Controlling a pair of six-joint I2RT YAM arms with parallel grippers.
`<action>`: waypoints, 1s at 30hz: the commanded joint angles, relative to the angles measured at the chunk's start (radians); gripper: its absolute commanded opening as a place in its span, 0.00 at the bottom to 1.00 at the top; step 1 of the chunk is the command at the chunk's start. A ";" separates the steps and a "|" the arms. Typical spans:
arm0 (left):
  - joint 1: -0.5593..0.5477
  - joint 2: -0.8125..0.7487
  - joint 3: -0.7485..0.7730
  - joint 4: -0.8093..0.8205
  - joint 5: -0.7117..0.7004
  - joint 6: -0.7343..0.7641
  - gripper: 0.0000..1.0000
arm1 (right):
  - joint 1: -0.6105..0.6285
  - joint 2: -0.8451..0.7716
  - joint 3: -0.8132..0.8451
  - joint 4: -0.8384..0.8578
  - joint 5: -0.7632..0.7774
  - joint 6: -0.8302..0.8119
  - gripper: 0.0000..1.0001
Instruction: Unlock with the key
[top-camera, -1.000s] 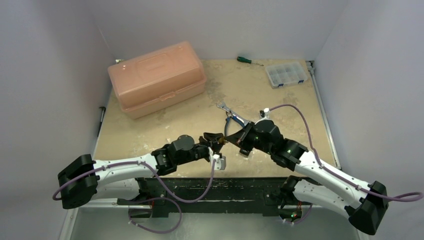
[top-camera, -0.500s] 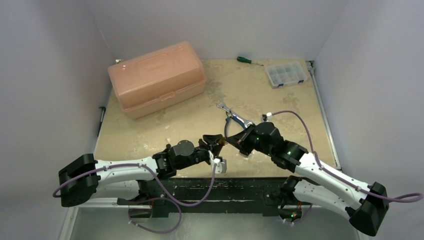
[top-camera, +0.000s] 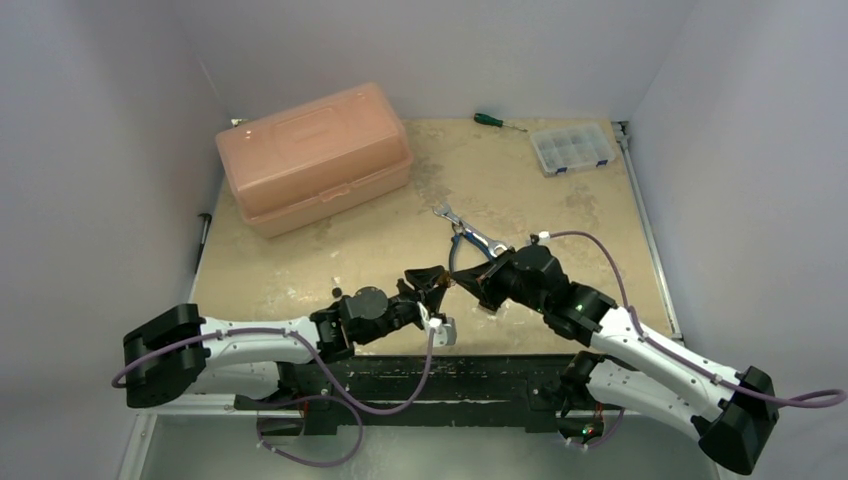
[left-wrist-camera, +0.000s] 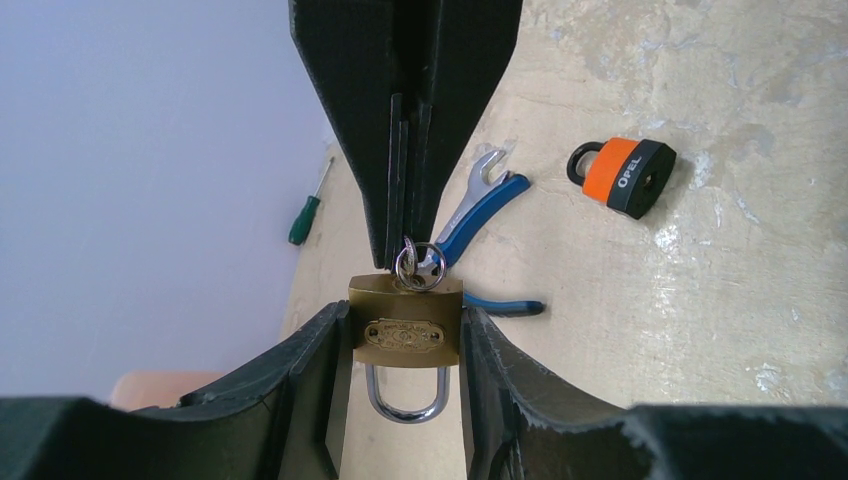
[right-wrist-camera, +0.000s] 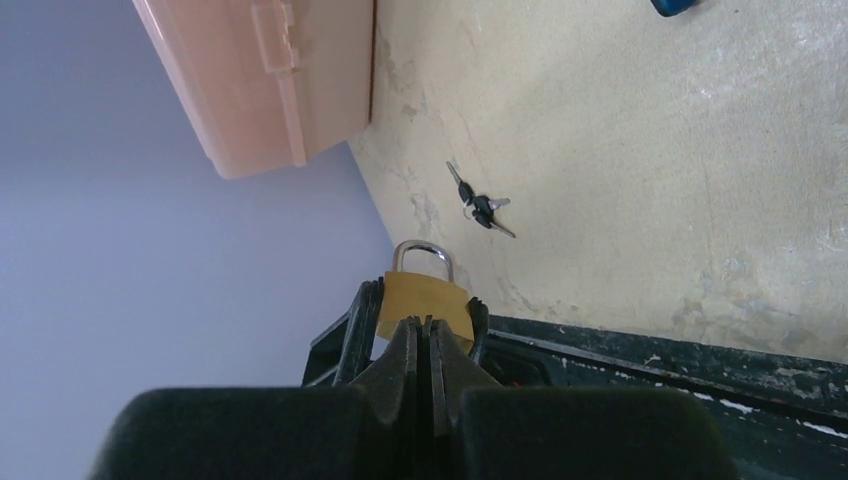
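A brass padlock (left-wrist-camera: 405, 335) is held off the table, pinched by its sides between the fingers of my left gripper (left-wrist-camera: 404, 325). Its steel shackle (left-wrist-camera: 405, 400) looks seated in the body on both legs. My right gripper (left-wrist-camera: 405, 232) meets the padlock's keyhole end, shut on the key, of which only the ring (left-wrist-camera: 418, 265) and a bit of the head show. In the right wrist view the padlock (right-wrist-camera: 422, 298) sits just beyond my shut right gripper (right-wrist-camera: 428, 325). From above, the left gripper (top-camera: 428, 278) and right gripper (top-camera: 462, 281) meet tip to tip near the table's front edge.
Blue-handled pliers (top-camera: 470, 237) lie behind the grippers, and an orange and black padlock beneath the right one. Spare keys (right-wrist-camera: 480, 207) lie on the table. A pink toolbox (top-camera: 313, 155), a green screwdriver (top-camera: 490, 120) and a clear parts box (top-camera: 572, 148) stand at the back.
My left gripper has turned slightly, and the right gripper has turned a little more. Both grippers stay joined at the padlock with grips unchanged.
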 joint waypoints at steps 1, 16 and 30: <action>-0.029 0.007 0.024 0.330 -0.063 0.039 0.00 | 0.010 0.015 -0.068 0.011 -0.099 0.090 0.00; -0.052 0.044 -0.008 0.546 -0.194 0.112 0.00 | 0.010 0.002 -0.094 0.074 -0.143 0.285 0.00; -0.057 0.068 -0.030 0.624 -0.245 0.227 0.00 | 0.010 -0.077 -0.153 0.124 -0.183 0.351 0.00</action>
